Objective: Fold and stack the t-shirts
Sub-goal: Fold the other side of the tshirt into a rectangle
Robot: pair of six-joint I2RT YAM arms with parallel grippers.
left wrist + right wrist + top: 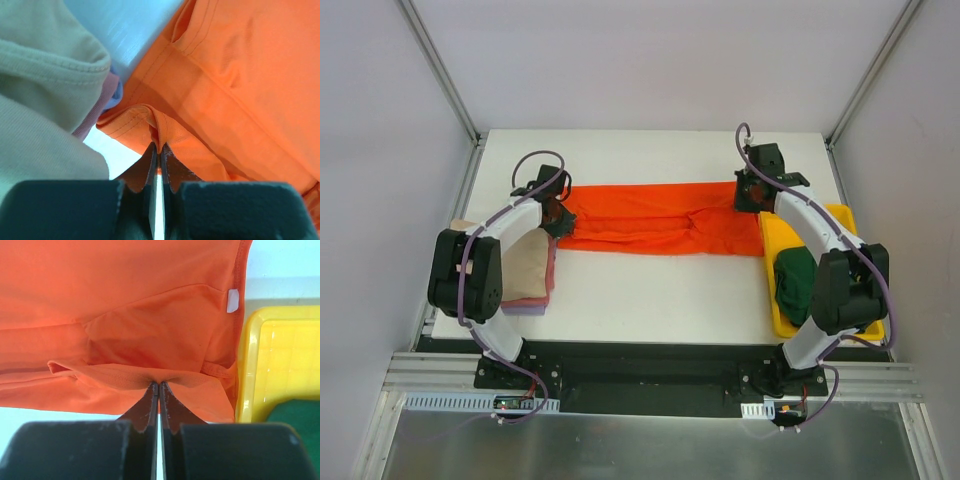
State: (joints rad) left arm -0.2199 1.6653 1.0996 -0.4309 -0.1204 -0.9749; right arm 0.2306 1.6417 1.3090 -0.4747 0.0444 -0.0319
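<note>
The orange-red t-shirt (655, 218) lies as a long folded band across the middle of the table. My left gripper (558, 218) is shut on its left edge; the pinched hem shows in the left wrist view (159, 145). My right gripper (748, 196) is shut on its right edge, with cloth pinched between the fingertips in the right wrist view (159, 382). A dark green t-shirt (795, 283) lies bunched in the yellow tray (775, 240). A folded tan shirt (520, 262) tops a stack with pink (552, 268) and lavender (525, 310) shirts at the left.
The yellow tray stands at the table's right edge, right of the orange shirt, and shows in the right wrist view (272, 360). The folded stack (45, 75) lies close beside my left gripper. White enclosure walls surround the table.
</note>
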